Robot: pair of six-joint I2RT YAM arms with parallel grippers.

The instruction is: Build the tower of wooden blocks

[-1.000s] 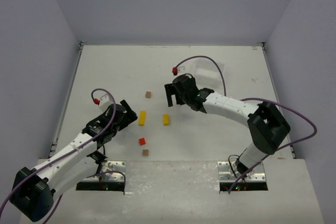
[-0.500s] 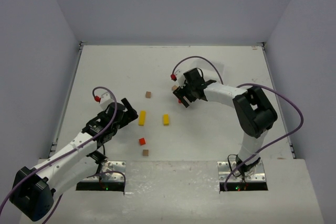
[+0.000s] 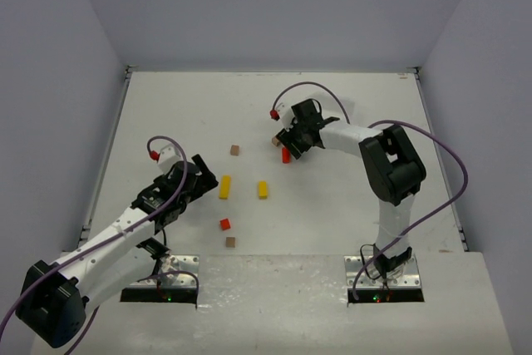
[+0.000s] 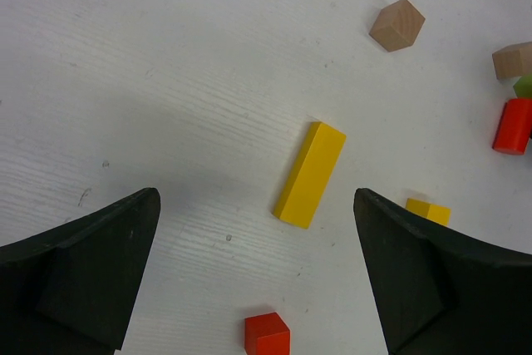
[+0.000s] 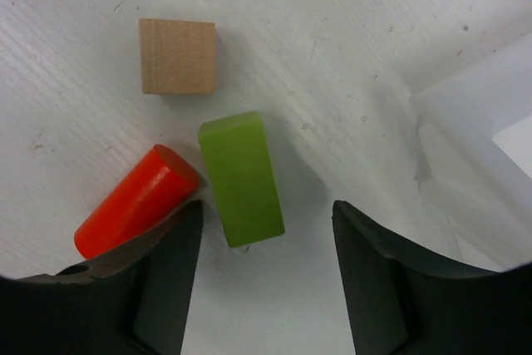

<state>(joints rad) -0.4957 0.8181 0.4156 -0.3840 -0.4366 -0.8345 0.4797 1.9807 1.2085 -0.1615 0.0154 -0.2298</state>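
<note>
no stacking yet, all blocks (image 3: 224, 224) loose on the table (image 3: 166, 106), left gripper (image 4: 254, 197) spread above the yellow bar (image 4: 309, 174), right gripper (image 5: 266, 205) parted around the green block (image 5: 241, 178).

Left arm (image 3: 112, 237), right arm (image 3: 347, 134): white links, black joints. Purple cable (image 3: 312, 83) off each, red plug (image 3: 152, 156) at wrist. Left tool (image 4: 256, 199), right tool (image 5: 266, 207): black wedge fingers (image 4: 83, 263). Metal base plates (image 3: 184, 261), table (image 3: 166, 106) near edge.

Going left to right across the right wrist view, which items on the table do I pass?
Red cylinder → green block → clear tray. The plain wooden cube lies farther up the picture, spanning both the cylinder and the green block's edge, so it is left out of the order.
</note>
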